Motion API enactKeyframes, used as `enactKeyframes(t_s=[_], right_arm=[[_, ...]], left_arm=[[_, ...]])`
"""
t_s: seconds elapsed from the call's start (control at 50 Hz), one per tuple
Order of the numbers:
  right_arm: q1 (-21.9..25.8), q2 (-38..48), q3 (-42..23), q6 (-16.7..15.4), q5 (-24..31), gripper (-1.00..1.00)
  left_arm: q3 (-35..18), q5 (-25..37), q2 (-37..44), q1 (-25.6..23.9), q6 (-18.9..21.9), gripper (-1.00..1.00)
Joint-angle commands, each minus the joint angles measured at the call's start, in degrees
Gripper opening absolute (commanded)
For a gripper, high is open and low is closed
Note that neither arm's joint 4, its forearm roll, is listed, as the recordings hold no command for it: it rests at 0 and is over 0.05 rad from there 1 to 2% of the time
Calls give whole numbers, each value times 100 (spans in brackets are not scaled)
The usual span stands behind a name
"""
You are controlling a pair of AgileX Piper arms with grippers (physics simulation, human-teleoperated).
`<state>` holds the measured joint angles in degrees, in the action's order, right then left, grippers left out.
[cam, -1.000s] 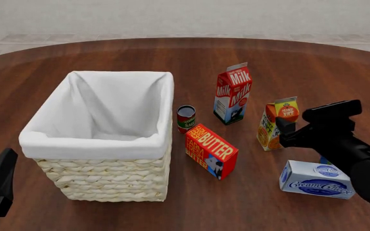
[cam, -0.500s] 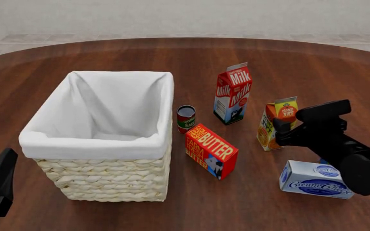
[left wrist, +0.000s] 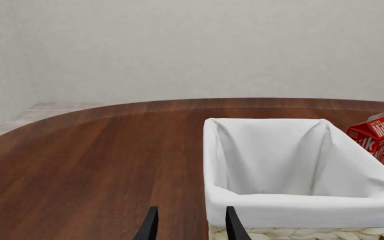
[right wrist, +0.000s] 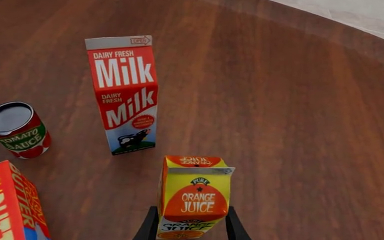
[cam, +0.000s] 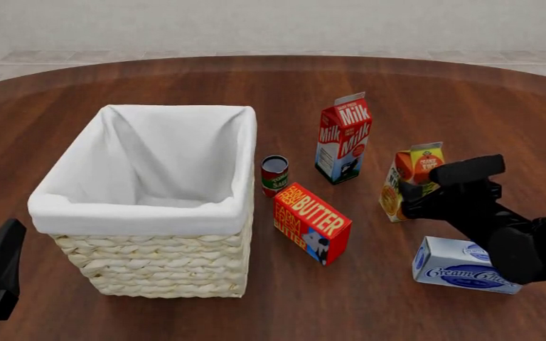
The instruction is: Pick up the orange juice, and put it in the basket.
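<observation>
The orange juice carton (right wrist: 194,197) stands upright on the table (cam: 207,78), right of the milk carton (cam: 343,138) and well apart from the basket (cam: 150,206). The right tool (right wrist: 188,231) is spread, a finger on either side of the carton's base, not yet pinching. Judgement: sink lower and centre before closing, so the tall carton doesn't tip. The left tool (left wrist: 188,227) is spread, idle beside the basket.
</observation>
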<state>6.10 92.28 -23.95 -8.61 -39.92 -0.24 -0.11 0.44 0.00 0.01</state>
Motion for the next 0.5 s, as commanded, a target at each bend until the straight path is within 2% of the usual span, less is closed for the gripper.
enactKeyframes(t_s=[0.02,0.28,0.5], right_arm=[[-62,381,-36,12,-232,100],[-7,711,-63,111,-445,100],[56,656,7,119,-502,100]], left_arm=[[0,0,0,0,1,100],[0,0,1,0,1,100],[0,0,0,-1,-1,100]])
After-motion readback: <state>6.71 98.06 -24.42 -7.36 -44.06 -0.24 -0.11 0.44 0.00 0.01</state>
